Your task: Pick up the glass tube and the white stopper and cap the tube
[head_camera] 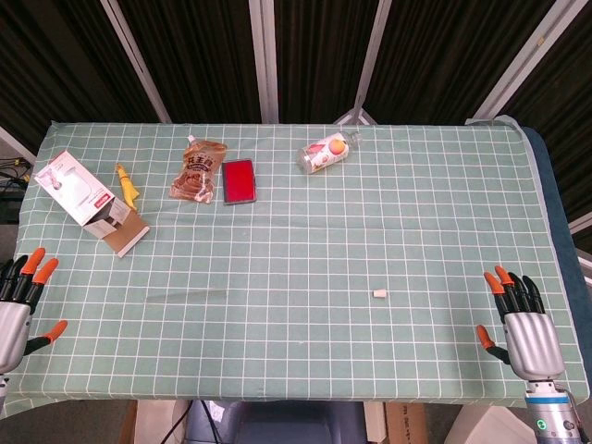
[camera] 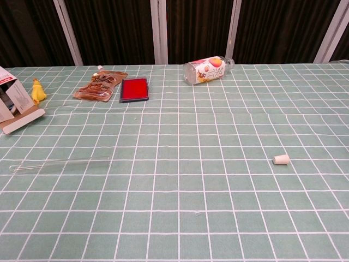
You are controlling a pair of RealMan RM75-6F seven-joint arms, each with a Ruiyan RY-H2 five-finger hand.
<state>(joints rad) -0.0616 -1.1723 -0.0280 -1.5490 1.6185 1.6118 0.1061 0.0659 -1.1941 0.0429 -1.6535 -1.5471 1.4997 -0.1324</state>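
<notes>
- The glass tube point(camera: 60, 162) lies flat on the green checked cloth of the bench point(head_camera: 305, 361), on the robot's left side, running roughly left to right.
- The tube is well apart from the left hand point(head_camera: 20, 305), which is held up over the near left edge of the bench with its orange-tipped fingers point(head_camera: 37, 266) spread and holding nothing.
- The white stopper point(head_camera: 378, 293) lies on its side on the robot's right side of the bench, near but clear of the right hand point(head_camera: 520, 319).
- The right hand is held up over the near right corner, palm side away from the camera, fingers point(head_camera: 499, 277) apart and empty.
- Tube and stopper are well apart from each other, with bare cloth between them.
- The tube is hard to make out: in the head view it shows only as a faint streak, and in the chest view its clear wall blends into the cloth lines, so its open end cannot be told.
- Neither hand shows in the chest view, and the left hand is cut off by the frame edge in the head view.
- Along the far side lie an open cardboard box point(head_camera: 91, 202), a small yellow item point(head_camera: 126, 182), a brown pouch point(head_camera: 197, 170), a red flat case point(head_camera: 239, 180) and a plastic bottle point(head_camera: 328, 152) on its side.
</notes>
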